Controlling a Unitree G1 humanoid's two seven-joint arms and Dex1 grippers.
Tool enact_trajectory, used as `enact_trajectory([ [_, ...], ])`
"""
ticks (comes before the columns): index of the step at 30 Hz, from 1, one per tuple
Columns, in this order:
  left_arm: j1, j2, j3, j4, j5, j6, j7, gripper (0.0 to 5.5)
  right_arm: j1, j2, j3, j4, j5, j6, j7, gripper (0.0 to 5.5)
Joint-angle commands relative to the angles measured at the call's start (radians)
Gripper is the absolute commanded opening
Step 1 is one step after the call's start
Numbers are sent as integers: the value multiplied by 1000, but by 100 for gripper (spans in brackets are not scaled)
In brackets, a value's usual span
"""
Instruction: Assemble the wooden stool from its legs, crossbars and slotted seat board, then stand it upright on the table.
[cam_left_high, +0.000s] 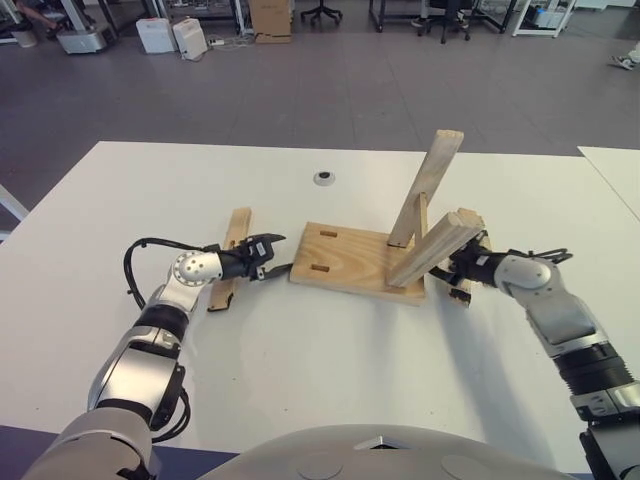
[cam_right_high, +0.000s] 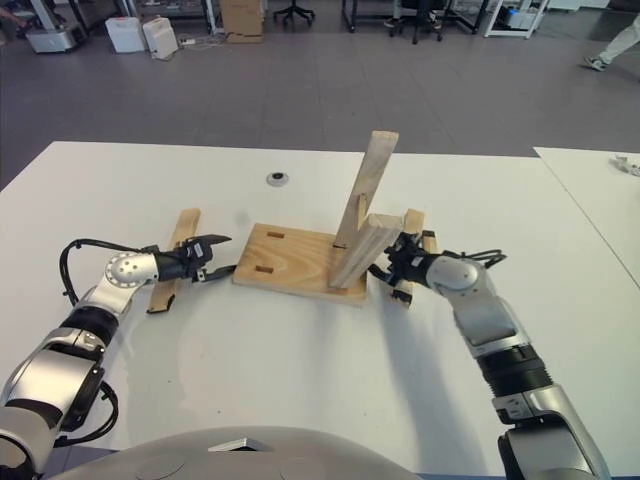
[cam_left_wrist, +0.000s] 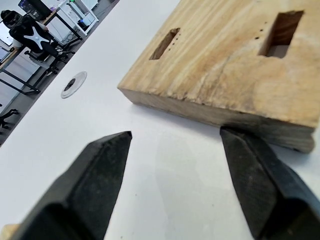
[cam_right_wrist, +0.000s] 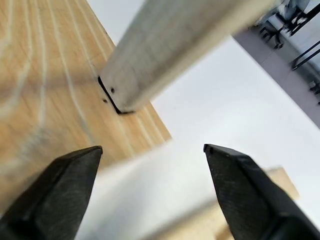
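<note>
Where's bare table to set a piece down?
Free: the table strip in front of the seat board, between the arms, and the far band behind the round disc. Crowded: both board ends, with open jaws and loose pieces.

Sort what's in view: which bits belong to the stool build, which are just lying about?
Job: seat board; tall leg and near leg standing in it; loose wooden piece by left claw; second piece by right claw.
Lying about: round disc on the table; boxes on floor behind.
</note>
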Motion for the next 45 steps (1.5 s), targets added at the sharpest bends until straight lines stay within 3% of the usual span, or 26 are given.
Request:
enact_trajectory([
  [1,61,13,-9,-21,22,49,-14,327,-44,-20,-18,77,-23,-10,24,381],
  [8,142,7,-25,-178,-8,88,-61,327,-109,66,93,176,-101,-104,82,381],
  [11,291,12,-36,-491,-198,265,-197,327,-206,133,114,307,-120,-157,89,381],
  [15,560,158,-125,-1026,-398,589,-330,327,-382,230,34,609,-74,-306,85,381],
  [17,627,198,-111,-1108,-408,636,-326,327,-425,229,0,702,-72,-361,83,381],
  [21,604,276,28,-1126,-431,689,-315,327,-444,143,-39,801,-90,-451,95,381],
  [25,422,302,165,-1051,-428,694,-264,327,-391,-15,-76,726,-87,-479,199,381],
  [33,149,206,5,-502,-3,389,-35,327,53,-222,-101,-69,161,-119,554,381],
  [37,88,141,-54,-294,85,248,19,327,114,-207,-48,-181,82,-87,493,381],
  [40,80,96,-66,-221,79,182,20,327,109,-122,-7,-176,-20,-105,340,381],
  [45,221,65,-101,-378,-13,111,-82,327,57,12,76,-65,-192,-109,114,381],
])
